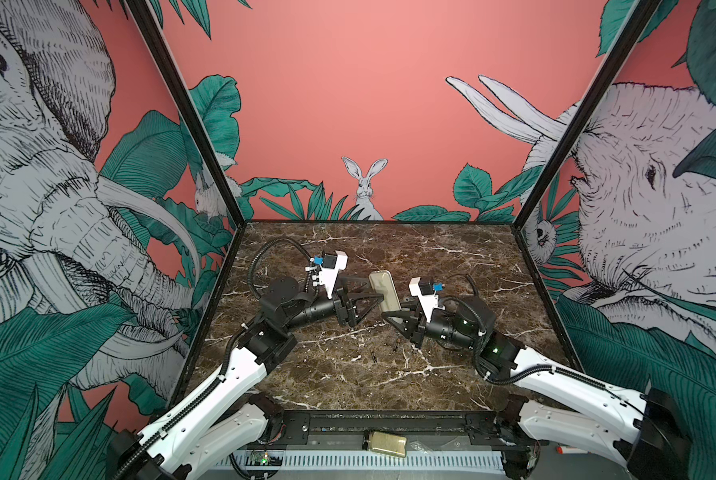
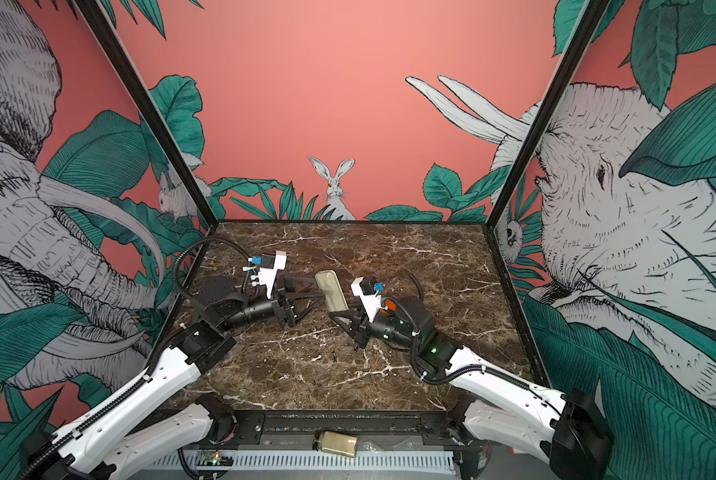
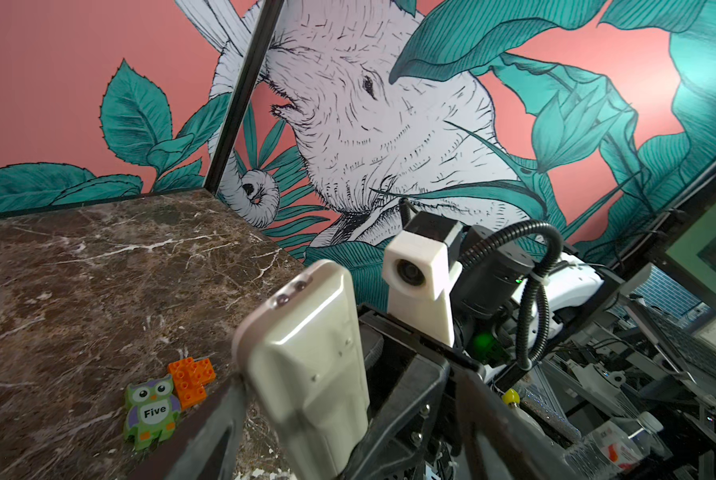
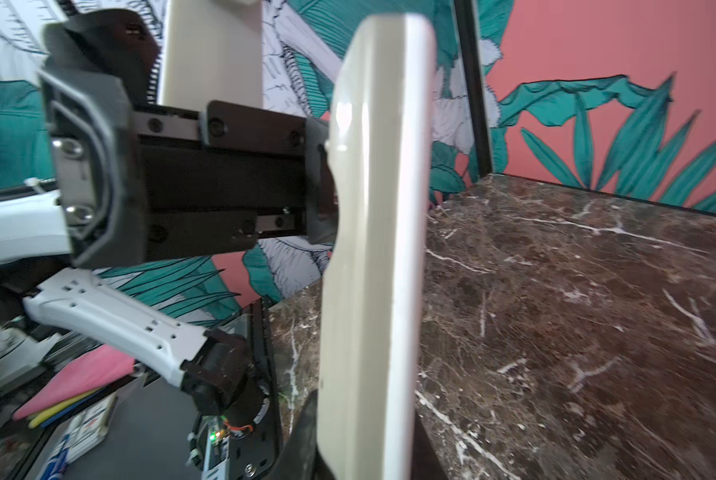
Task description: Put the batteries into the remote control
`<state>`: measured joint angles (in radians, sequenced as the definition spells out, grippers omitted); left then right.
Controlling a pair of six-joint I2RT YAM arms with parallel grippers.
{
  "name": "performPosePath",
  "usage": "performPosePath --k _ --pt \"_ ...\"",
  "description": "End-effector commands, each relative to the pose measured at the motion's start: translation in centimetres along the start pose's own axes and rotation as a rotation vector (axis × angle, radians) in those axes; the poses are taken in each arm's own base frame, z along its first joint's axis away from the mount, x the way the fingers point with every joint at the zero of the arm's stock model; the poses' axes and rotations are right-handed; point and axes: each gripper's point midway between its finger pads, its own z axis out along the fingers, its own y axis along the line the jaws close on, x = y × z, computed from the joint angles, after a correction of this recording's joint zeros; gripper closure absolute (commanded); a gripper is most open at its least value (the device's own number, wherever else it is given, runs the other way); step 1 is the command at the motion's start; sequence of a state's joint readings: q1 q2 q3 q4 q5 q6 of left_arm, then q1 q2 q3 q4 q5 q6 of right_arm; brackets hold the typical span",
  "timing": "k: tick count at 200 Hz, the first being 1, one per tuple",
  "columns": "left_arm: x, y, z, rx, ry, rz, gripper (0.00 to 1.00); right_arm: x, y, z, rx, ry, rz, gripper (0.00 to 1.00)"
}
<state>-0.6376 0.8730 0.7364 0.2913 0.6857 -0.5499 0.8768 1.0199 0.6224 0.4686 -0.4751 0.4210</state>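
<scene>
Showing its plain pale back, remote control (image 1: 385,291) is pinched at one end by right gripper (image 1: 393,311), left gripper (image 1: 375,286) spread beside it; batteries (image 1: 374,356) barely discernible.

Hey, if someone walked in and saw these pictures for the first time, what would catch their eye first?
Probably the pink jungle mural all around, with elephants and a rabbit. Then, mid-table, the right tool holds the pale remote control up off the dark marble table, while the left tool sits beside it with jaws spread wide.
</scene>
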Motion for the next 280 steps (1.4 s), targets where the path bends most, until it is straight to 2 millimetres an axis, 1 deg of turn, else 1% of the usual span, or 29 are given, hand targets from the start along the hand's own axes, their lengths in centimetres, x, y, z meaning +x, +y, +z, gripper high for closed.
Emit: performPosePath --k 1,16,54,84,109,122,131,162,211,249,280 --pt "-1.1 -2.5 -0.8 0.082 -0.023 0.079 0.20 -2.2 3.4 0.1 -0.189 -0.077 -0.001 1.00" --pt "-1.2 -2.9 -0.8 0.100 -0.028 0.080 0.20 -2.2 3.7 0.3 -0.213 -0.068 0.002 1.00" --pt "-1.6 -3.5 -0.9 0.134 -0.053 0.092 0.22 -2.2 3.8 0.5 -0.222 -0.053 -0.004 1.00" --pt "-1.7 -3.4 -0.6 0.141 -0.054 0.095 0.28 -2.1 4.4 0.3 -0.254 -0.052 -0.014 1.00" --pt "-1.7 -3.3 -0.4 0.154 -0.055 0.091 0.36 -2.2 4.6 0.3 -0.265 -0.050 -0.017 1.00" --pt "-1.8 -3.3 -0.3 0.158 -0.058 0.089 0.38 -2.0 4.6 0.4 -0.270 -0.042 -0.008 1.00" --pt "-1.7 -3.2 -0.2 0.156 -0.054 0.086 0.39 -2.5 4.9 0.3 -0.283 -0.064 -0.023 1.00" --pt "-1.4 -2.7 0.1 0.148 -0.044 0.080 0.43 -2.7 5.1 0.3 -0.292 -0.071 -0.030 1.00" --pt "-1.2 -2.8 0.2 0.158 -0.042 0.078 0.50 -2.6 5.0 0.2 -0.288 -0.071 -0.029 1.00" --pt "-1.1 -2.5 0.3 0.154 -0.039 0.069 0.56 -3.1 5.4 0.1 -0.302 -0.089 -0.034 1.00" --pt "-0.9 -2.1 0.4 0.145 -0.038 0.062 0.64 -3.3 5.4 0.2 -0.302 -0.091 -0.036 1.00"
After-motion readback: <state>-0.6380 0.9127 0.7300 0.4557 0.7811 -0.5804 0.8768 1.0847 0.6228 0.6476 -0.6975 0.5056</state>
